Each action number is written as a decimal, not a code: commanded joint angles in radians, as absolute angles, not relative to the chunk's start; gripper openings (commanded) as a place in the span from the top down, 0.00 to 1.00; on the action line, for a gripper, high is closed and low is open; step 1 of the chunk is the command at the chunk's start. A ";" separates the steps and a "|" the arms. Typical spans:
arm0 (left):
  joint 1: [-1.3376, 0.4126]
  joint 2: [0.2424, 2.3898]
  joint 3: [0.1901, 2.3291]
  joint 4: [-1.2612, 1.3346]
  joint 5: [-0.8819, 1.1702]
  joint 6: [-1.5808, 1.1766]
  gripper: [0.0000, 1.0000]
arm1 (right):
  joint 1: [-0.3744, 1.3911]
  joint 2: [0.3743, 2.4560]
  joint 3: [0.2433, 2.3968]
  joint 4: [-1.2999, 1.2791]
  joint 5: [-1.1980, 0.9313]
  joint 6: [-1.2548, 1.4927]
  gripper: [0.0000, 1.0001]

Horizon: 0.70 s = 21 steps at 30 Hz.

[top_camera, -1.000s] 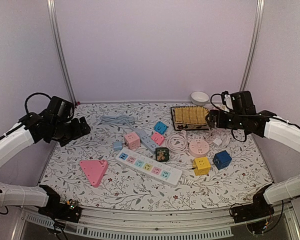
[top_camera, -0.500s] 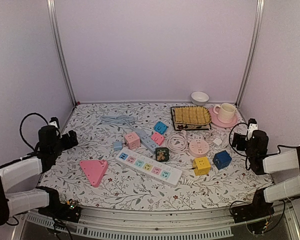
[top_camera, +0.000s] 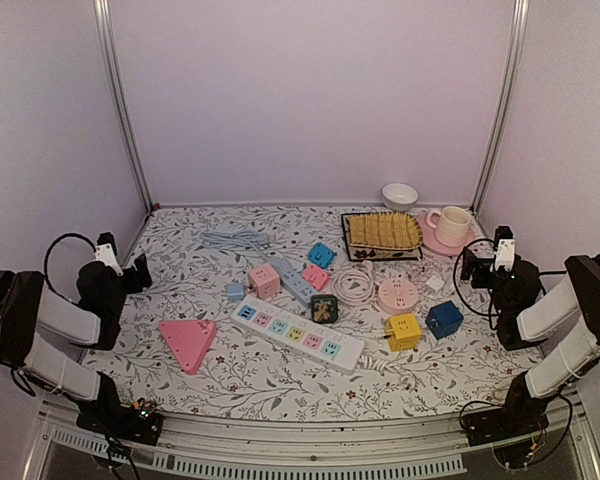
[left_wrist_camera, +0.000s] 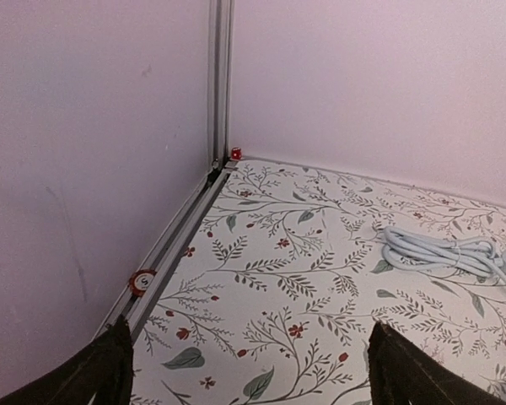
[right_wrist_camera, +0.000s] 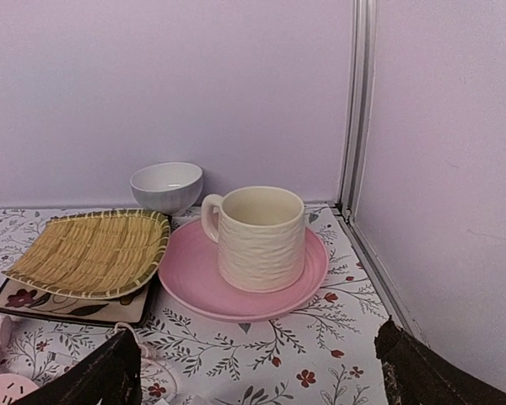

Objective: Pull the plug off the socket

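Left tool [left_wrist_camera: 253,381] and right tool [right_wrist_camera: 261,380] were held with jaws spread wide, nothing gripped, at opposite sides of the floral tabletop [top_camera: 280,385]. A small dark square plug [top_camera: 324,308] was seen mid-tabletop, just beside the long white power strip with pastel sockets [top_camera: 298,334].

Left arm [top_camera: 60,322] and right arm [top_camera: 545,312] folded low, left fingers [left_wrist_camera: 97,378] and right fingers [right_wrist_camera: 101,375] spread wide, empty.

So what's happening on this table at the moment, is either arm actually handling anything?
Nothing is being handled right now. Both arms sit folded at the sides of the table, with the left gripper and right gripper open, empty and facing the far corners. The white power strip lies in the middle with a dark plug at its far edge, and neither gripper is near it. The right wrist camera shows a cream mug on a pink saucer.
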<state>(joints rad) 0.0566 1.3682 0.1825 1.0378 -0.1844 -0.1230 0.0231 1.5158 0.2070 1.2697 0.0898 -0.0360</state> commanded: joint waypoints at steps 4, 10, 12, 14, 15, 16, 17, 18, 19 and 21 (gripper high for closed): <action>-0.008 1.533 0.184 1.368 -0.139 -0.009 0.03 | 0.020 1.531 0.213 1.339 0.069 -0.042 0.01; -0.019 1.554 0.241 1.323 -0.164 0.018 0.03 | 0.020 1.534 0.225 1.319 0.089 -0.044 0.01; -0.021 1.544 0.244 1.291 -0.164 0.010 0.03 | 0.014 1.529 0.234 1.293 0.112 -0.013 0.01; -0.021 1.554 0.241 1.320 -0.165 0.017 0.03 | 0.014 1.530 0.231 1.302 0.114 -0.011 0.01; -0.020 1.551 0.242 1.316 -0.164 0.015 0.03 | 0.014 1.530 0.232 1.300 0.114 -0.011 0.01; -0.021 1.549 0.243 1.305 -0.164 0.013 0.03 | 0.014 1.529 0.231 1.300 0.113 -0.011 0.01; -0.021 1.552 0.241 1.311 -0.163 0.014 0.03 | 0.015 1.529 0.232 1.301 0.113 -0.011 0.01; -0.021 1.553 0.240 1.317 -0.163 0.015 0.03 | 0.014 1.529 0.231 1.300 0.114 -0.011 0.01; -0.021 1.551 0.242 1.312 -0.163 0.015 0.03 | 0.014 1.530 0.232 1.300 0.114 -0.011 0.01; -0.021 1.552 0.242 1.315 -0.164 0.014 0.03 | 0.014 1.530 0.232 1.299 0.114 -0.011 0.01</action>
<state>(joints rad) -0.0097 1.5455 0.2337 1.2850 -0.1646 -0.0017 0.0185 1.5208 0.2176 1.2987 0.0982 -0.0231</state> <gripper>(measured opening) 0.971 0.988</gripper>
